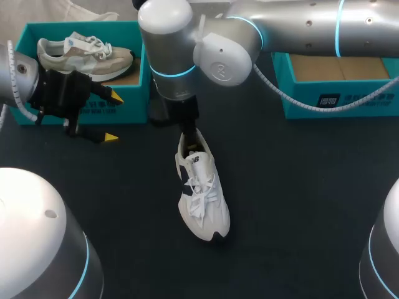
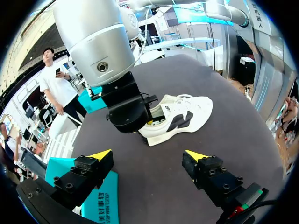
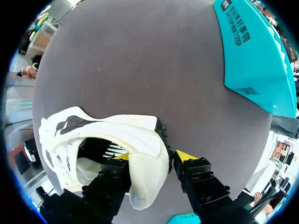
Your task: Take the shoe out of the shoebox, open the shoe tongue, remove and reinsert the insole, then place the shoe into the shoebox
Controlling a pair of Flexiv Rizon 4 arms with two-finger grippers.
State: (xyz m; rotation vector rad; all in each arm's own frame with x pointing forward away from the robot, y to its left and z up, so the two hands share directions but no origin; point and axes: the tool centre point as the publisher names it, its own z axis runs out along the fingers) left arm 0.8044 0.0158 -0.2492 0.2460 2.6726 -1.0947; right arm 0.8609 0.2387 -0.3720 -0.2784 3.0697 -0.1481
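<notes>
Left of the white lace-up sneaker, the left gripper hovers with fingers spread wide, probably ready to work the tongue. The sneaker lies upright on the dark worktop, already unboxed. At its heel, the right gripper has its fingers pinching the collar, apparently to steady it.

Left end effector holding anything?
No, the left end effector is open, with only bare table between its yellow tips.

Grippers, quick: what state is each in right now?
Left gripper: jaws open, holding nothing.
Right gripper: jaws closed on the heel of the white shoe.
</notes>
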